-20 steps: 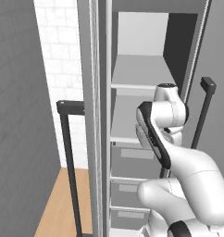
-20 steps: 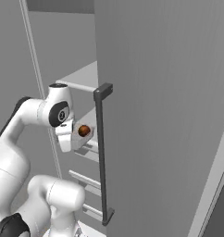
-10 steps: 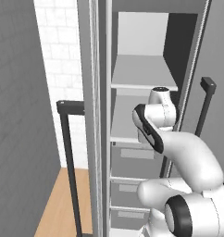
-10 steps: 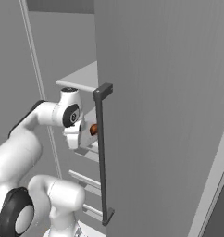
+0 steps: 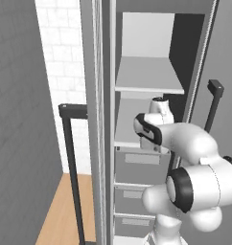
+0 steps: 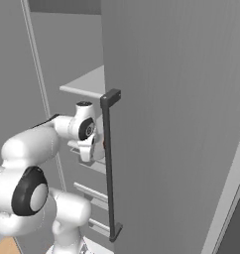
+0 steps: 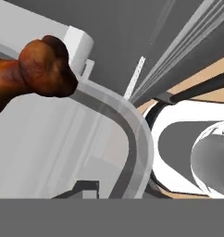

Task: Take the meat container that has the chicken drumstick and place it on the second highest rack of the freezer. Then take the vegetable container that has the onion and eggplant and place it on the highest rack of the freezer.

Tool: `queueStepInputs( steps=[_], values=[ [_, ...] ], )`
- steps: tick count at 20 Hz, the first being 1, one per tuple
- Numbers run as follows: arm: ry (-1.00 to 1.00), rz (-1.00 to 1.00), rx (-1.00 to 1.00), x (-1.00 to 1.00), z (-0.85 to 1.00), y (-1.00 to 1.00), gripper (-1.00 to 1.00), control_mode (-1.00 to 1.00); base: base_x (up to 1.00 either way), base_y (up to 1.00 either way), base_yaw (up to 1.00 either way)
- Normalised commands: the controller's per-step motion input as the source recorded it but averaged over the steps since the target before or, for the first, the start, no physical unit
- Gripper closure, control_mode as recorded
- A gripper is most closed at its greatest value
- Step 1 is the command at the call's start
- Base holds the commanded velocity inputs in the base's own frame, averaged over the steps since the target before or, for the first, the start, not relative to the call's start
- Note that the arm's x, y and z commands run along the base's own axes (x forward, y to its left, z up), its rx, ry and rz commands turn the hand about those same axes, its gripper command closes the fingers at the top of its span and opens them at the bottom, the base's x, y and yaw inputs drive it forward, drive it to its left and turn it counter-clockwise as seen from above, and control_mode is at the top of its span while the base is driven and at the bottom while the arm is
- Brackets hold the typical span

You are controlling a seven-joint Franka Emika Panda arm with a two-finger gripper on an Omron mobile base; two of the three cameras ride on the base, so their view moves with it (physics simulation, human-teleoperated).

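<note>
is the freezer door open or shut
Open: the freezer door stands swung out, and the racks show behind the arm.

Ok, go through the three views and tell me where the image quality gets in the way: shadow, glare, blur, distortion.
Left base view: even, flat rendered light, sharp; the freezer's right inner wall sits in dark shade. Right base view: crisp, no glare; the grey door is evenly lit. Hand view: the chicken drumstick and the clear container's rim loom very close and look soft; the container wall blurs what lies behind it.
</note>
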Motion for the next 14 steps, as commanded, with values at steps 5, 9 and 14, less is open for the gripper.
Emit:
queueStepInputs(
  steps=[5,9,14],
  values=[
    [-0.05,0.00,0.00,0.39,-0.26,-0.07,1.00,-1.00,0.00,0.00,0.00],
    [-0.12,0.00,0.00,0.45,-0.06,-0.11,1.00,-1.00,0.00,0.00,0.00],
    [-0.08,0.00,0.00,0.51,-0.18,-0.06,1.00,-1.00,0.00,0.00,0.00]
  ],
)
